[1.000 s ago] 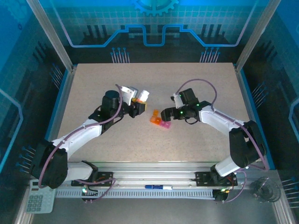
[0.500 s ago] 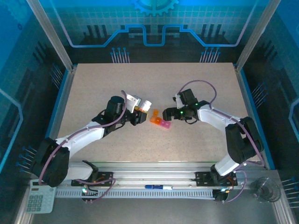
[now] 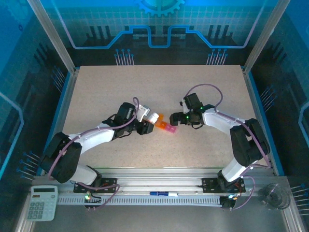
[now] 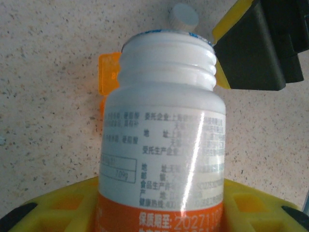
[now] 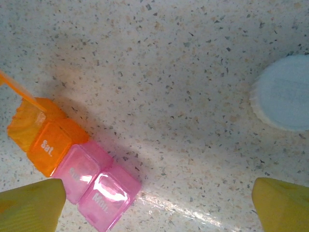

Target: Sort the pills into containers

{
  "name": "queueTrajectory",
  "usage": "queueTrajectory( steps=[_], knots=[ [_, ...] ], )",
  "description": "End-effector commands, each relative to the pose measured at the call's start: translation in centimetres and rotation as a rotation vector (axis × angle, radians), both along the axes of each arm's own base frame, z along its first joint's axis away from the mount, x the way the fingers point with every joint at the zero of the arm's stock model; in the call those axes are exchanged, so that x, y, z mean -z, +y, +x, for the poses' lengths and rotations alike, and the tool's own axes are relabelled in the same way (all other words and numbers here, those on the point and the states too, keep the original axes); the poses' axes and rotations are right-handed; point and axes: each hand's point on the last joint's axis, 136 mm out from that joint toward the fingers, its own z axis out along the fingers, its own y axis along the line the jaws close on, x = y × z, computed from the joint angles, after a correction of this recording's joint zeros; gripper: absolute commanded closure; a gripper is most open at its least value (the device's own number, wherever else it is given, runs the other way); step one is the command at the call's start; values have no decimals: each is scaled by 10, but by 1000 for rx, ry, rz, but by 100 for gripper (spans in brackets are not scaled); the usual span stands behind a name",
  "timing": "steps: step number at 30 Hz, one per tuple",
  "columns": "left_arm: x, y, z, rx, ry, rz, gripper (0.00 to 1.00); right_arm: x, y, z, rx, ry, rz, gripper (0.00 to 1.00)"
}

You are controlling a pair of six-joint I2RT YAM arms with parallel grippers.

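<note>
1. Here, the containers [image 5: 82,169] are seen lying flat on the speckled table [image 5: 183,63], between the two arms, with the orange end nearest the left arm and the pink cells beside it
2. The left gripper [image 4: 159,210] is clamped round the lower body of a white bottle [image 4: 164,130], which is uncapped and tipped with its threaded mouth towards the orange end; what looks like its cap [image 5: 281,94] lies on the table, apart from the strip
3. The right gripper [image 5: 154,203] is held with its jaws wide apart above the table just beside the strip, and nothing is gripped by it
4. The strip is judged to be very light, stiff and thin-walled, so it would probably skid on the smooth top if nudged
5. At the orange end a lid appears to be raised; its thin hinge could be bent by a careless push
6. A hold is best taken across the two long sides of the pink cells, lightly squeezed, so that the orange opening is left free
</note>
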Motion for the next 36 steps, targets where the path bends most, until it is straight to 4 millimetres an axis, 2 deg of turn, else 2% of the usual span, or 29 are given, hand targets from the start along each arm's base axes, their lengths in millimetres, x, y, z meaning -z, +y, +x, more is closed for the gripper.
queueTrajectory(
  steps=[1, 11, 36],
  knots=[
    [-2, -5, 1, 28, -7, 34, 100, 9, 0, -2, 3, 22, -38, 0],
    [17, -7, -2, 56, 71, 144, 100, 20, 7, -3, -19, 34, -70, 0],
    [42, 0, 2, 83, 182, 295, 100, 33, 13, -6, -23, 63, -67, 0]
  ],
)
